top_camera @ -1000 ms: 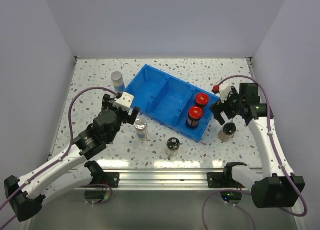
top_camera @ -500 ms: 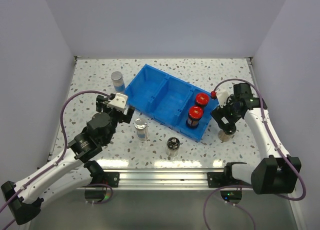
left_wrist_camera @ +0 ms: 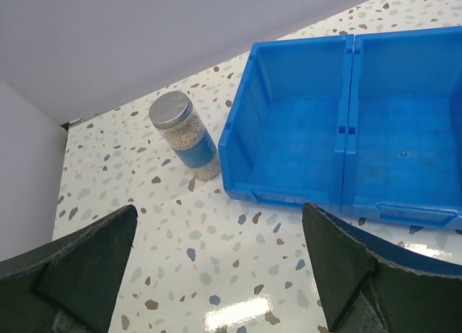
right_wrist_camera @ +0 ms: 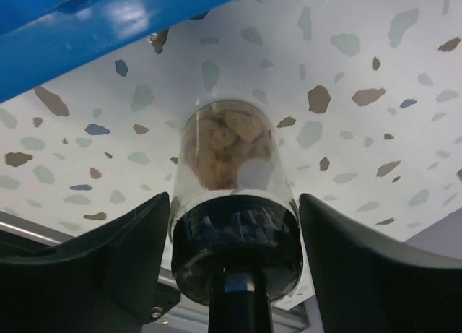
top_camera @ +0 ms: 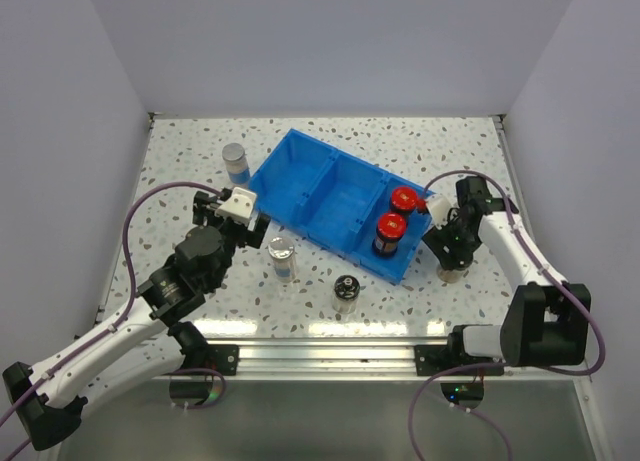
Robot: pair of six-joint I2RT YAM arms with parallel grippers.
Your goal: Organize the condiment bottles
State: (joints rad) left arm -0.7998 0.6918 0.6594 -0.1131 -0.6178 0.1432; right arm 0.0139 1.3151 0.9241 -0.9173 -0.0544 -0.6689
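Jaws spread, the right gripper [right_wrist_camera: 234,203] straddled the black-topped shaker jar [right_wrist_camera: 231,149] standing just beside the blue bin [right_wrist_camera: 108,29], so the grasp seemed in hand, needing closure, then a lift into a compartment; the left gripper [left_wrist_camera: 220,228] also hung parted.

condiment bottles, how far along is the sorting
Done: two red-capped jars stand in the blue bin's right compartment. In hand: the right gripper straddles a black-topped jar beside the bin; whether it grips is unclear. Left: another black-topped jar and two silver-lidded jars on the table, one ahead of the open left gripper.
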